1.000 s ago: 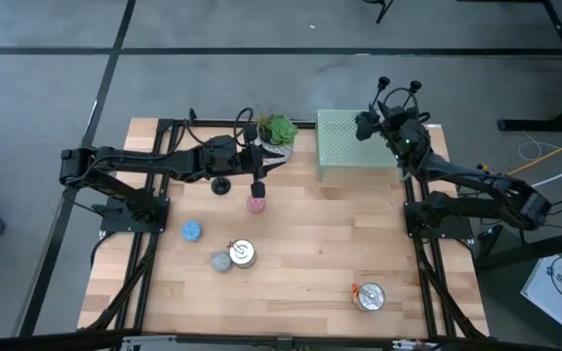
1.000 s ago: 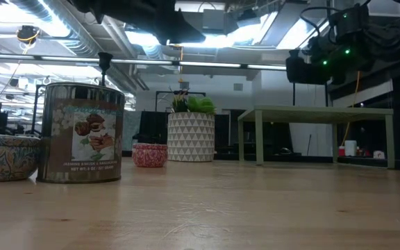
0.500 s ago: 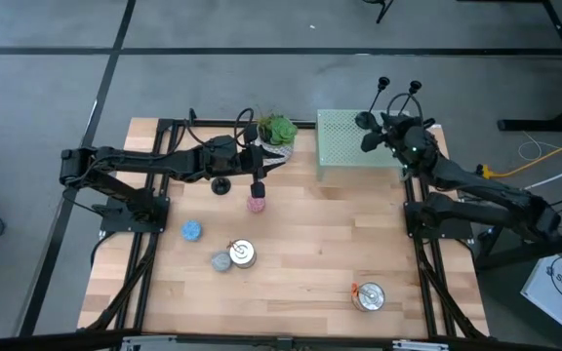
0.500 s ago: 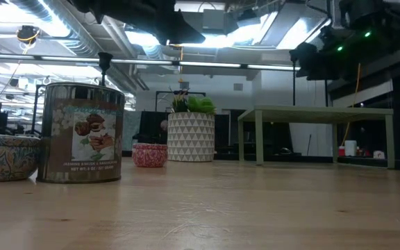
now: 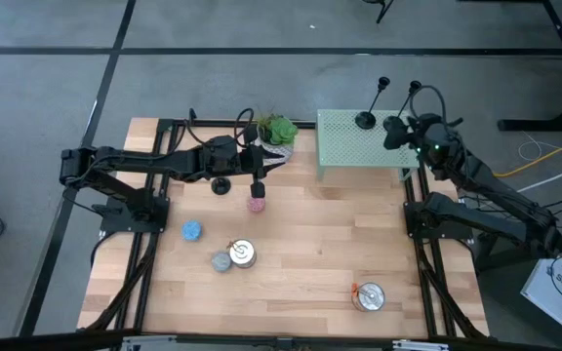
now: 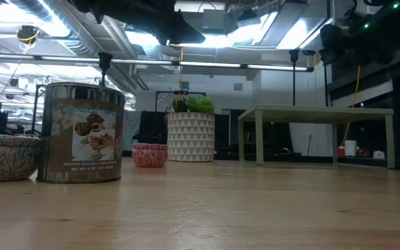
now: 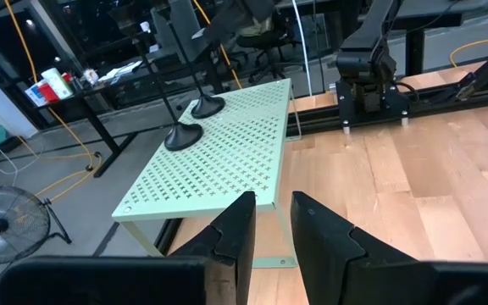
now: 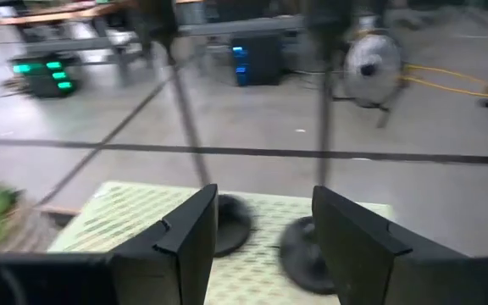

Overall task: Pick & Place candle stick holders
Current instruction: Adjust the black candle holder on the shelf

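Observation:
Two black candle stick holders [image 5: 366,119] [image 5: 395,128] stand by their bases on the green perforated stand [image 5: 344,146] at the far right. They also show in the left wrist view [image 7: 185,135] [image 7: 208,106]. My right gripper [image 5: 410,134] is open just right of them, touching nothing [image 8: 265,229]. Another holder [image 5: 221,185] stands on the table, its stem [image 6: 105,66] rising behind a tin. My left gripper [image 5: 259,164] hovers high near the plant, nearly shut on nothing. My left gripper comes level from the table's left, and nothing is between its fingers.
A potted plant [image 5: 276,130] stands left of the stand. A pink candle [image 5: 256,204], a blue one [image 5: 191,230] and a grey one [image 5: 221,261] lie left of centre. One tin [image 5: 243,253] is beside the grey candle, another [image 5: 369,295] is near right. Bare wood lies between.
My right gripper has drawn back from the left-hand holder on the stand toward the table's right edge, rising and rolling as it went. That holder stays standing on the stand. My left gripper has kept still.

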Available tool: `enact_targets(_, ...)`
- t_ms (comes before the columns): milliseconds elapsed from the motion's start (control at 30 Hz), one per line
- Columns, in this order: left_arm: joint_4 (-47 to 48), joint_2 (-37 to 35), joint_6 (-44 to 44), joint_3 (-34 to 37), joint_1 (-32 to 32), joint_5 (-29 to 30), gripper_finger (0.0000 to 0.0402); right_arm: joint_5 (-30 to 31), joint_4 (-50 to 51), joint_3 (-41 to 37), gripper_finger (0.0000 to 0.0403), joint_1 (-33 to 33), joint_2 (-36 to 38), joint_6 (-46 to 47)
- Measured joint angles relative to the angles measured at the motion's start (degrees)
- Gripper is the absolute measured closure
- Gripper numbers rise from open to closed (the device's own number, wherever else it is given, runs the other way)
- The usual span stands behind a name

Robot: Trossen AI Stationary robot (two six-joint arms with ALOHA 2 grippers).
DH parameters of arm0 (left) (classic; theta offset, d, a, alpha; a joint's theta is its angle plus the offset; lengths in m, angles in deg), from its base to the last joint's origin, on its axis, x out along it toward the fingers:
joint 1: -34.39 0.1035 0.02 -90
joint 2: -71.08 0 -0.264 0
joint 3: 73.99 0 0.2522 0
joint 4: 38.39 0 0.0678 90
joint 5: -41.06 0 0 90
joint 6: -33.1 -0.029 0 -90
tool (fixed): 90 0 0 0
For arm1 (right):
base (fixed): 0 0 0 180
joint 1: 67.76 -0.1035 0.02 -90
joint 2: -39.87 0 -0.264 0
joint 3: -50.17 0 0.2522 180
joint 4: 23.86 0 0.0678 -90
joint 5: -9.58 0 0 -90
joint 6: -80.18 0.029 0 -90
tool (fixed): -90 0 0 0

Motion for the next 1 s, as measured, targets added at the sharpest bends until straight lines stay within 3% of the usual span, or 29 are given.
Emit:
enact_targets(300, -0.02, 0.00, 0.44, 0.00, 0.02, 0.00, 0.0329, 1.04, 0.47, 1.06, 0.0210, 3.47, -2.25, -0.31)
enact_targets(767, -0.02, 0.00, 0.47, 0.02, 0.00, 0.00, 0.0329, 4.23, -8.00, 1.03, 0.0212, 9.44, -14.16, -7.54)
enact_targets(1000, -0.01, 0.00, 0.48, 0.02, 0.00, 0.00, 0.0329, 7.03, -8.23, 1.03, 0.0263, 9.34, -15.39, -8.04)
